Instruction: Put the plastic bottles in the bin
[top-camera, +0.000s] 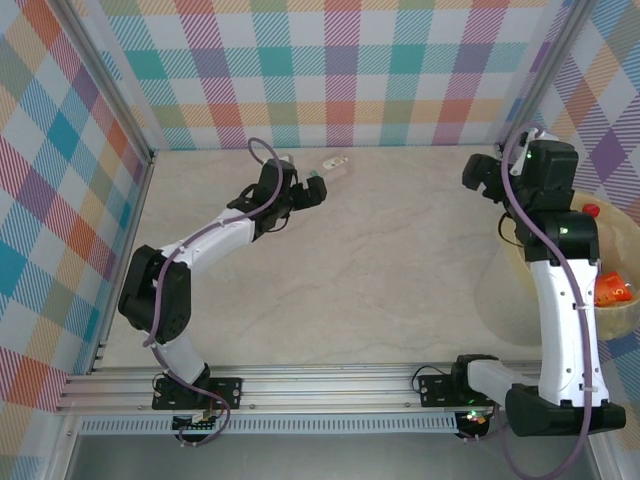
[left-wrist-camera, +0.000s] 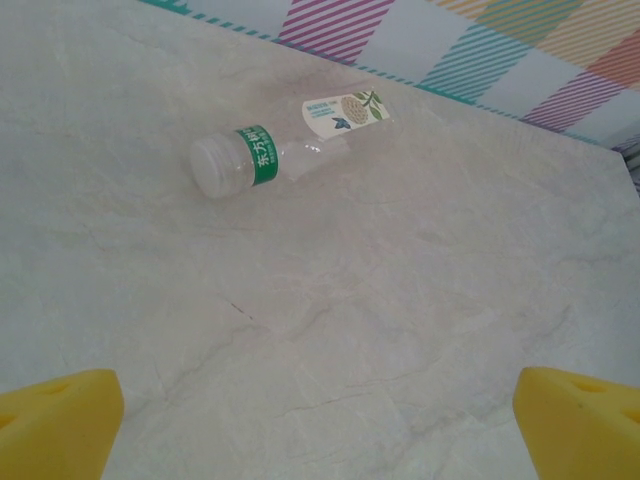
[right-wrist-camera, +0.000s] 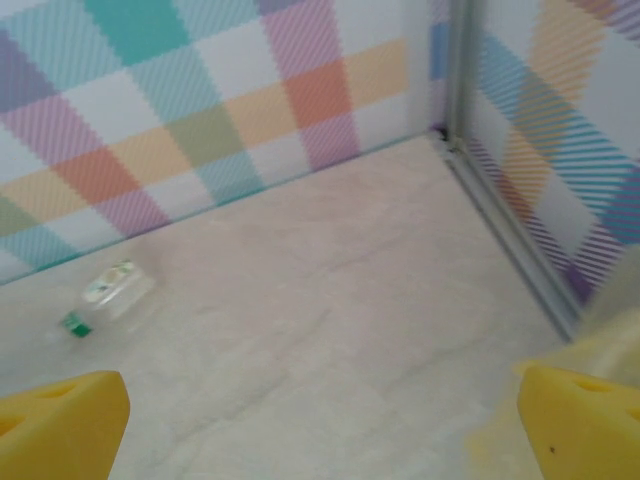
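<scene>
While wide open, left gripper (top-camera: 318, 189) near bottle (top-camera: 335, 163), right gripper (top-camera: 479, 177) beside bin (top-camera: 511, 298).

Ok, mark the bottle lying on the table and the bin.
bottle (left-wrist-camera: 290, 148): left wrist view, on the clear body between its two labels.
bin (top-camera: 497, 300): top external view, on its translucent left wall.

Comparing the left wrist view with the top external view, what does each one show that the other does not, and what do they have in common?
Left wrist view: the green lettered band on the lying bottle, and the yellow fingertips of the open left gripper, far apart. Top external view: the left arm and right arm, and the bin at the right edge holding an orange-labelled bottle. Shared: that one bottle on its side on the table, near the back wall.
</scene>
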